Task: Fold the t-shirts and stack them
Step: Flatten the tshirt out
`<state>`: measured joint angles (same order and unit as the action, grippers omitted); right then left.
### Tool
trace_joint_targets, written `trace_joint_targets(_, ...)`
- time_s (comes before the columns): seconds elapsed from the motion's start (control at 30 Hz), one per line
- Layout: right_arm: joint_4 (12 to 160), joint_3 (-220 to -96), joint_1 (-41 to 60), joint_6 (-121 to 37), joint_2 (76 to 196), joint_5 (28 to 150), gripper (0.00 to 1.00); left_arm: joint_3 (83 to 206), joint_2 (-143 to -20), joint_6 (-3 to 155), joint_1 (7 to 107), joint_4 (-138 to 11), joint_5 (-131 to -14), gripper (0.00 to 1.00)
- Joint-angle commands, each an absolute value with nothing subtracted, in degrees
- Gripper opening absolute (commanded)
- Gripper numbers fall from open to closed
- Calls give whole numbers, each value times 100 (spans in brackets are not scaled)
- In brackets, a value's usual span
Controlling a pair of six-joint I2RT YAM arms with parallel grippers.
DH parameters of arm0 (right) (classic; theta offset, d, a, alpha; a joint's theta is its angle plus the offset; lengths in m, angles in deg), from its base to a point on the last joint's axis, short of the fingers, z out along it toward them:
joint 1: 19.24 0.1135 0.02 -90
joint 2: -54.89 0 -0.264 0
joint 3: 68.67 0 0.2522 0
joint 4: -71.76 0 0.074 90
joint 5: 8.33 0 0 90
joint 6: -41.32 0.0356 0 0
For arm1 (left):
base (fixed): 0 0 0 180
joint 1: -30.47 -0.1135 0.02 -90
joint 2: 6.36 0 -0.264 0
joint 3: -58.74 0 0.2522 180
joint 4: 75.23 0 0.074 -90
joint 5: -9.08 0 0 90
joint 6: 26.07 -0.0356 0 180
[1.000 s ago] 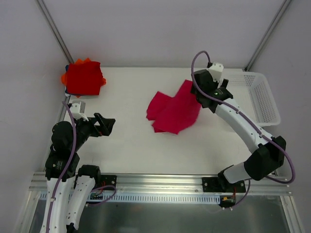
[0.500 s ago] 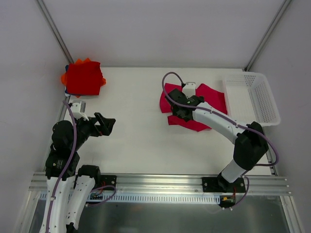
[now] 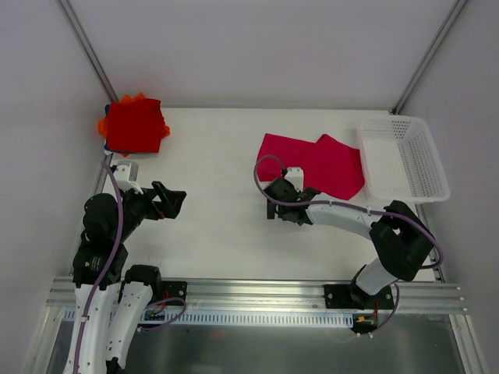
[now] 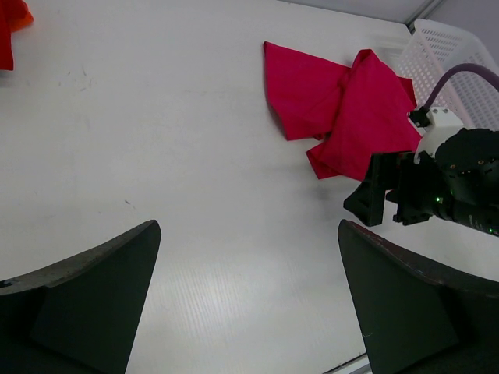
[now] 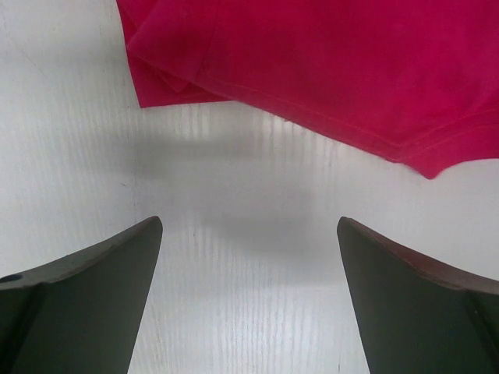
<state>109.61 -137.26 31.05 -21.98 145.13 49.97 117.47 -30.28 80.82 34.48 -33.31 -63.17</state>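
Note:
A crimson-pink t-shirt point(image 3: 312, 162) lies loosely spread on the white table, right of centre, with one flap overlapping. It also shows in the left wrist view point(image 4: 343, 109) and in the right wrist view point(image 5: 312, 62). My right gripper point(image 3: 274, 204) is open and empty, low over bare table just off the shirt's near-left edge point(image 5: 249, 296). A folded stack with a bright red t-shirt point(image 3: 134, 125) on top, and orange and blue edges under it, sits at the far left corner. My left gripper point(image 3: 173, 201) is open and empty over the near left of the table point(image 4: 249, 312).
A white perforated basket point(image 3: 405, 160) stands at the right edge, touching the crimson shirt's right side; it also shows in the left wrist view point(image 4: 460, 70). The right gripper's black body point(image 4: 405, 191) shows in the left wrist view. Grey walls close in the table at the back and sides.
The right gripper moved off the crimson shirt toward the near left. The shirt now lies flatter and further right, by the basket. The left arm stayed still.

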Motion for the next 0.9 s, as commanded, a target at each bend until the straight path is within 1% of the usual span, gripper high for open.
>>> trace_joint_targets(0.0,9625,-13403,2859,-2398,14164,5662,99,11776,-3000,7993,3407,-3537,-6168,99)
trace_joint_targets(0.17,9212,-13191,2445,-2573,14243,6093,100,11776,-3000,7993,3407,-3528,-6168,99)
trace_joint_targets(0.3,9211,-13551,2234,-2872,14366,6163,99,11776,-3044,7993,3407,-3537,-6150,99)
trace_joint_targets(0.5,9439,-14385,2155,-3198,14848,6303,100,11776,-3053,7984,3407,-3537,-6185,99)
trace_joint_targets(0.7,9238,-14545,2137,-3058,15359,6646,99,11785,-3097,7975,3407,-3537,-6185,99)
trace_joint_targets(0.87,9132,-14475,2137,-2978,15632,6656,99,11785,-3123,7975,3407,-3537,-6150,99)
